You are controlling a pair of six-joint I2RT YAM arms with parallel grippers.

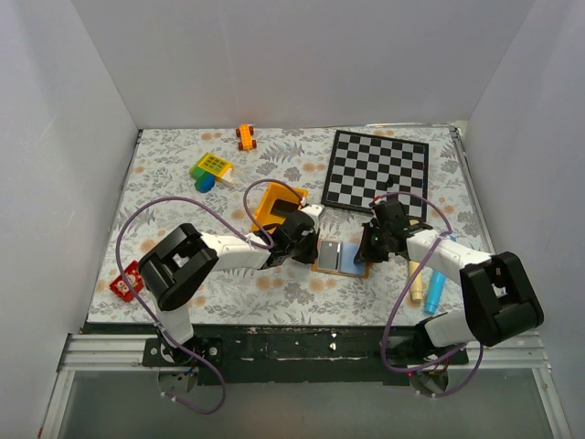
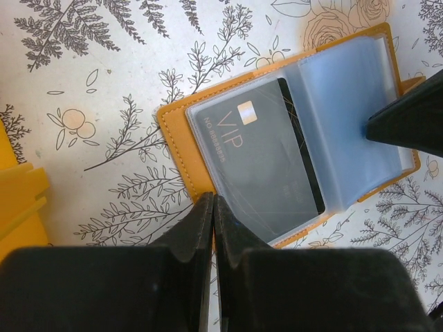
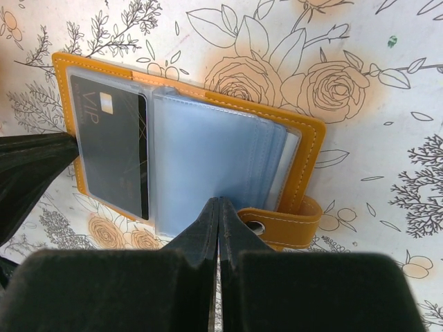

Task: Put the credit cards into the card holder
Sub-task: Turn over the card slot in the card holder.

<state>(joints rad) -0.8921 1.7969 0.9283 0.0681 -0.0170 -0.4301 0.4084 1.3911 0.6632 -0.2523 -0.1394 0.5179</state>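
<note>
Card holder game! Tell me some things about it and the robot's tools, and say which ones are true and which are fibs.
1. The card holder is lying open. True.
2. A black VIP card sits in one of its clear sleeves. True.
3. The left tool is wide open. False: its fingers are shut together, at the holder's edge.
4. The chequered board lies on top of the card holder. False: the chequered board lies apart, farther back.
5. The right tool is holding a card. False: it is shut, with no card between its fingers.
</note>
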